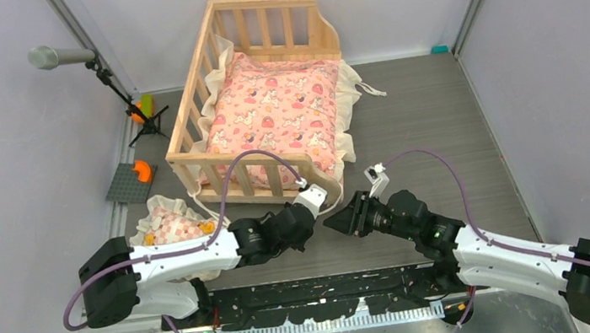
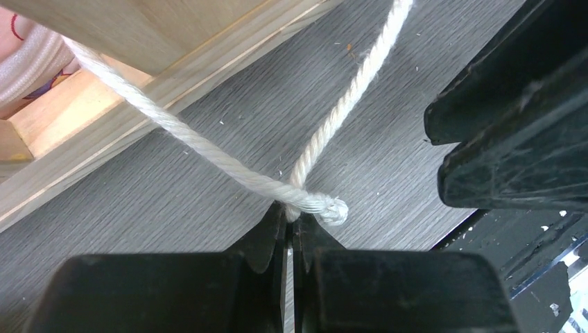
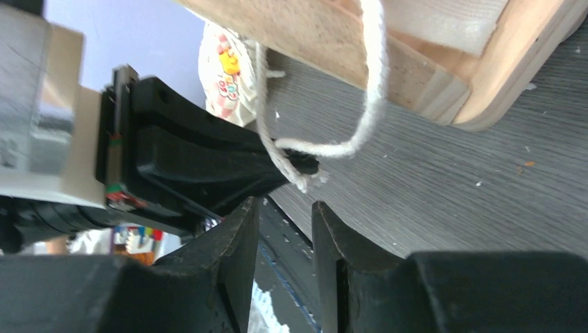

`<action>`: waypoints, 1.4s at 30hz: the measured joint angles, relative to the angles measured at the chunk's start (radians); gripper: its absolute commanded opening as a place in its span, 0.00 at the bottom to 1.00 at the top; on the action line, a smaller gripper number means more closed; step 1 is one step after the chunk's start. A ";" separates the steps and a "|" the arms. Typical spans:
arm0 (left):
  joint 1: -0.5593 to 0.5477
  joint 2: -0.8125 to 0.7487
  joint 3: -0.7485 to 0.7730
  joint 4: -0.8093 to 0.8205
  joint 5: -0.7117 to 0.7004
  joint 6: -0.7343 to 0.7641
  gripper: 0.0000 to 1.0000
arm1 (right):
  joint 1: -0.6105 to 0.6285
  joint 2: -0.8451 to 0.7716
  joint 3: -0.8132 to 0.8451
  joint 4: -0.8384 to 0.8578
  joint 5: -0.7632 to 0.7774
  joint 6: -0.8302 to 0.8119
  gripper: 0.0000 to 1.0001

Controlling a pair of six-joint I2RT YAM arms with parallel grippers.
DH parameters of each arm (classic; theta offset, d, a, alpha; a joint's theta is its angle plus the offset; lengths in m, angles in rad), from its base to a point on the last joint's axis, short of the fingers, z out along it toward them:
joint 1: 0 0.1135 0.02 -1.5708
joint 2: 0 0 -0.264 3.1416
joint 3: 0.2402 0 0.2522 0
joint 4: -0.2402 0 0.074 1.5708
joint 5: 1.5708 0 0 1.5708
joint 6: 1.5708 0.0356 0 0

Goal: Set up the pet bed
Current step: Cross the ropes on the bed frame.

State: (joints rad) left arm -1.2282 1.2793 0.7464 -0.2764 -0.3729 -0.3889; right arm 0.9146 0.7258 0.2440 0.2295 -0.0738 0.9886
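Tying step: the left gripper (image 2: 290, 222) pinches a white twisted cord (image 2: 208, 149) tight at its tips, right where two strands meet by a frayed end.
Right gripper: the right gripper (image 3: 284, 208) sits just beside the left one. Its jaws are apart and nothing is between them.
Step in hand: I think the cord is being tied or pulled snug at the near right corner of the bed.
Next move: the right gripper likely has to close on the loose strand and pull while the left one holds on. The cord is thin and could slip out.
Where the bed is: the big pale wood pet bed with slat sides (image 1: 185, 129) stands on the grey table (image 1: 432, 133), past the arms, toward the back left.
How the bed looks: it stands upright. A pink printed cushion with cream frills (image 1: 276, 109) lies inside, and its frill hangs out on the right.
Small pillow: a little frilly checked pillow (image 1: 167, 226) lies outside the bed, by the left arm.
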 measured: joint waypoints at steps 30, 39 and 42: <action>0.052 -0.040 0.001 0.011 0.124 -0.048 0.00 | 0.014 0.409 -0.019 0.457 -0.142 -0.229 0.20; 0.063 -0.056 0.001 0.013 0.130 -0.059 0.00 | 0.014 0.383 -0.018 0.406 -0.111 -0.229 0.00; 0.067 -0.082 0.001 0.002 0.130 -0.089 0.00 | 0.014 0.329 -0.018 0.346 -0.079 -0.223 0.00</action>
State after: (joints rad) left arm -1.1610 1.1976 0.7475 -0.2745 -0.2428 -0.4782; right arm 0.9287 1.0546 0.2264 0.5758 -0.1528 0.7654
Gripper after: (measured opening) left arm 0.029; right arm 0.033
